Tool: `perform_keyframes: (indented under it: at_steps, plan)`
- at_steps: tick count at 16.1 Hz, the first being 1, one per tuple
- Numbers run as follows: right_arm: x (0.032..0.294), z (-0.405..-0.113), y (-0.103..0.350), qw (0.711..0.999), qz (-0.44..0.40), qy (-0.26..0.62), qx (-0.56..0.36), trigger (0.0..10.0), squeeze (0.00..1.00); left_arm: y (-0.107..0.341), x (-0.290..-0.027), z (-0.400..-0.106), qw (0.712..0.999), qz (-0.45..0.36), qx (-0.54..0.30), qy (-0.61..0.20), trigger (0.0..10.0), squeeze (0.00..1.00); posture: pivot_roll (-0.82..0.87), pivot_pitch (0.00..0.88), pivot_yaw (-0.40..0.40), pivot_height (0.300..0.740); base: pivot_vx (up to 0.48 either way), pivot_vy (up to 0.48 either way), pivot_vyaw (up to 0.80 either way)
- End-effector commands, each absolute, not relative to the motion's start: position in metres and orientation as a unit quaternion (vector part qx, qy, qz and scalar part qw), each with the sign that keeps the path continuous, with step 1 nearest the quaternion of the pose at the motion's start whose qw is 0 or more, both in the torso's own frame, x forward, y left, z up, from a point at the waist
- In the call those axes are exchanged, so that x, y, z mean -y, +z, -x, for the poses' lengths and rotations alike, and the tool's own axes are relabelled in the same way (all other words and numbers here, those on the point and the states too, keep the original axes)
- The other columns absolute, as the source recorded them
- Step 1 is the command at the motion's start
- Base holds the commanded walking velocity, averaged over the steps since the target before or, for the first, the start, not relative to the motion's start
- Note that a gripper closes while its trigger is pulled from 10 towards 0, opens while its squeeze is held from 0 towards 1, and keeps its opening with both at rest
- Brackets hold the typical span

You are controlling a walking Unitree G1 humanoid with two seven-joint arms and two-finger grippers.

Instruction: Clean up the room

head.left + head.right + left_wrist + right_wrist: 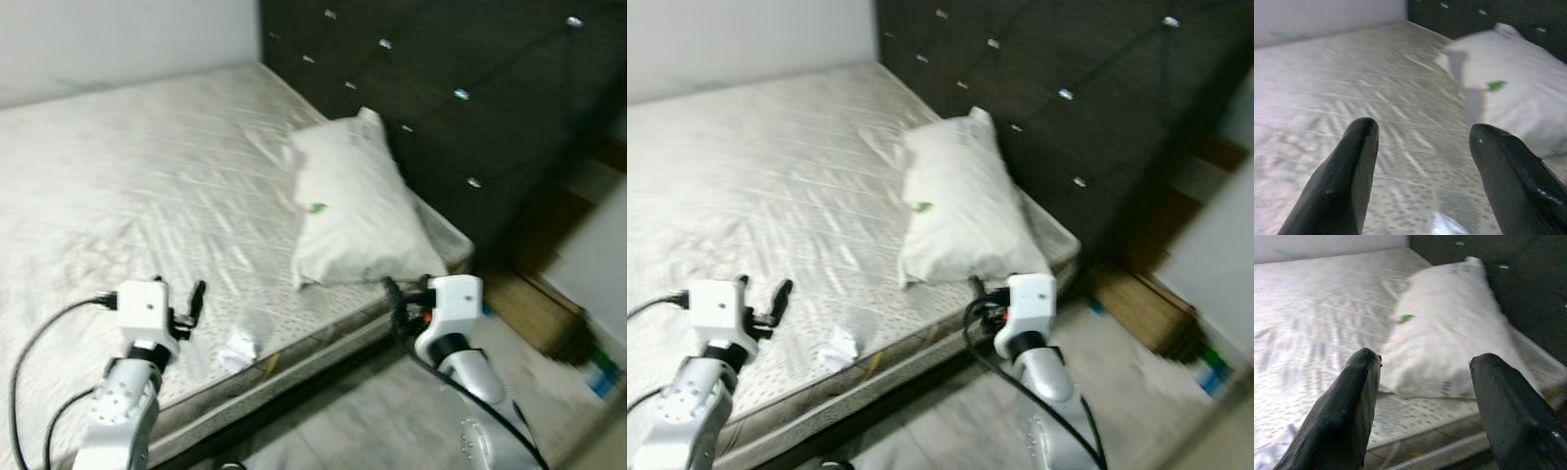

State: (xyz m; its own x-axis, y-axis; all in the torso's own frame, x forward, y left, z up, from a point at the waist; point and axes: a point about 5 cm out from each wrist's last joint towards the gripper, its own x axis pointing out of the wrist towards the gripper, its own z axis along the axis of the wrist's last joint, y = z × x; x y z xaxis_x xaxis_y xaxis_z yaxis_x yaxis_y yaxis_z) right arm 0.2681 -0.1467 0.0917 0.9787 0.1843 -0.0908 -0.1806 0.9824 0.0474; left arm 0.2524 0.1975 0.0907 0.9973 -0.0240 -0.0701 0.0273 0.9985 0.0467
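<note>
Bare mattress (147,186) carries a white pillow (353,211) by the dark headboard (441,88) and crumpled paper (236,350) near its edge. Left gripper (1422,142) hovers over the mattress with fingers wide; right gripper (1425,377), also wide, faces the pillow.

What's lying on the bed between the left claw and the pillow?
In the left eye view, a crumpled white scrap lies near the mattress edge, between the left claw and the pillow. Otherwise, bare mattress.

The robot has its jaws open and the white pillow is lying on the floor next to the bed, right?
Not quite. The white pillow lies on the mattress, against the dark headboard, as the left eye view shows. Both jaws are open.
</note>
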Motion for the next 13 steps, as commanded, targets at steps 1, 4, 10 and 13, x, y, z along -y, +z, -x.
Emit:
perform_keyframes:
  at_steps: [1,4,10,13]
  plan:
    - [0.1563,-0.2665,0.0886,0.995,-0.013,0.080,-0.055,10.0,0.00,0.0893,-0.1915,-0.2516,0.999,-0.018,-0.037,-0.023,10.0,0.00,-0.08,0.112,-0.069,0.740,0.000,0.000,0.79]
    - [0.1563,-0.2665,0.0885,0.995,-0.017,0.080,-0.054,10.0,0.00,0.0895,-0.1910,-0.2516,0.999,-0.018,-0.038,-0.024,10.0,0.00,-0.08,0.112,-0.069,0.740,0.000,0.000,0.68]
    - [0.1556,-0.2664,0.0874,0.995,-0.015,0.083,-0.057,10.0,0.00,0.0889,-0.1915,-0.2512,0.999,-0.017,-0.039,-0.024,10.0,0.00,-0.08,0.108,-0.067,0.740,0.000,0.000,0.21]
    - [0.1556,-0.2664,0.0879,0.995,-0.015,0.083,-0.057,10.0,0.00,0.0893,-0.1919,-0.2512,0.999,-0.018,-0.039,-0.024,10.0,0.00,-0.08,0.115,-0.069,0.740,0.000,0.000,0.79]
